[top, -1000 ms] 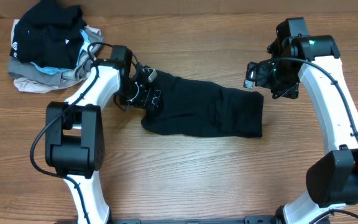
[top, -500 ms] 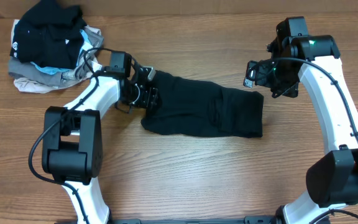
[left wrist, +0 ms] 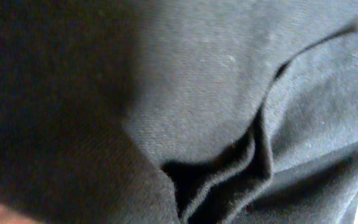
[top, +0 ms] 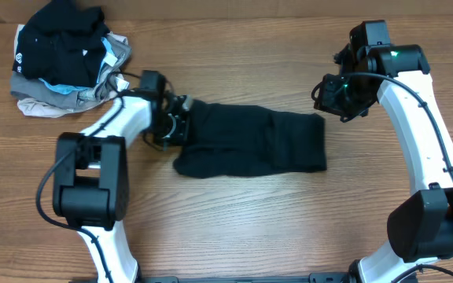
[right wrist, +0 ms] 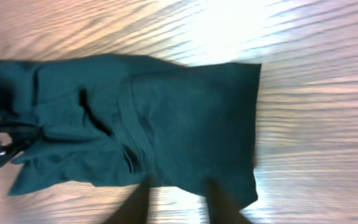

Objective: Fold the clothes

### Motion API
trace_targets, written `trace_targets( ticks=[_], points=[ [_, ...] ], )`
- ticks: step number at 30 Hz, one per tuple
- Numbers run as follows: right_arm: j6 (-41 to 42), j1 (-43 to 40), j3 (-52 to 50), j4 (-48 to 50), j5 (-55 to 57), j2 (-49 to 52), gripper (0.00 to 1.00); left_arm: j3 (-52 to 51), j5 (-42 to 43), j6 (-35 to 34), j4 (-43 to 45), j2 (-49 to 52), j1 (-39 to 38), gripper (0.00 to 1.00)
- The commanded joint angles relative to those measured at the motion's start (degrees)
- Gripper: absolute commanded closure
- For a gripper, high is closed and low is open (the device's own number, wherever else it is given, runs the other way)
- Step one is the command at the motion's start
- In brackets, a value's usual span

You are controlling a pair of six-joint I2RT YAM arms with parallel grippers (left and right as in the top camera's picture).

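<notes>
Overhead: the shirt [top: 250,149] lies on the table [top: 250,236] as a band, long axis left to right; the left gripper [top: 176,126] sits on its left end, closed, pinching cloth as I read it; the right gripper [top: 333,98] hangs just beyond the far right corner, nearer that end; a white logo in the pile [top: 61,63] is unreadable.

Left wrist: only shirt [left wrist: 216,93] folds; no label shows.

Right wrist: blurred fingers [right wrist: 219,199] apart at the shirt [right wrist: 166,118] edge; I cannot tell whether they grip.
</notes>
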Motion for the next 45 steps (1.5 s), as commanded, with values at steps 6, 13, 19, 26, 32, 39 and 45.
trace_targets(
  ticks=[6, 13, 19, 26, 32, 39, 45],
  points=[
    [0.4, 2.4, -11.2, 9.9, -16.2, -0.3, 0.96, 6.3, -6.6, 1.7, -7.5, -1.1, 6.6, 0.96],
    [7.6, 6.7, -23.1, 26.6, -24.5, -0.3, 0.96, 8.1, -8.3, 1.8, -8.0, -5.6, 5.2, 0.96],
    [20.4, 10.4, -29.6, 36.9, -18.5, -0.2, 0.96, 8.6, -8.5, 1.8, -9.3, -9.4, 5.1, 0.96],
    [24.0, 10.1, -33.8, 42.6, -15.6, 0.0, 0.96, 14.3, -9.8, 2.5, -15.0, -16.1, 5.0, 0.96],
    [24.5, 10.2, -33.8, 43.0, -15.5, 1.7, 0.96, 16.9, -9.8, 2.7, -16.9, -17.6, 2.0, 0.96],
    [25.4, 10.2, -33.8, 44.5, -16.7, 5.1, 0.96, 16.9, -16.2, 2.3, -15.2, -17.5, -7.3, 0.96],
    [25.4, 10.2, -33.8, 45.3, -17.6, 5.7, 0.96, 16.9, -20.7, 1.4, -12.2, -16.7, -15.7, 0.96]
  ],
)
